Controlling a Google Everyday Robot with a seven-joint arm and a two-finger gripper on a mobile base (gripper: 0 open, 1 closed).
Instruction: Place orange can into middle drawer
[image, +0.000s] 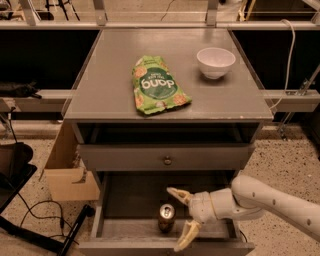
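The orange can (166, 217) stands upright on the floor of the middle drawer (125, 200), which is pulled out wide under the top drawer. Its silver top with the pull tab faces up. My gripper (177, 219) reaches in from the right, just to the right of the can. Its two pale fingers are spread, one (178, 193) behind the can and one (184, 239) near the drawer's front edge. The can stands free between them and neither finger touches it.
On the cabinet top lie a green snack bag (156, 85) and a white bowl (215, 62). The top drawer with a round knob (167, 160) is partly open. A cardboard box (70, 172) and black cables (35, 220) are on the floor at left.
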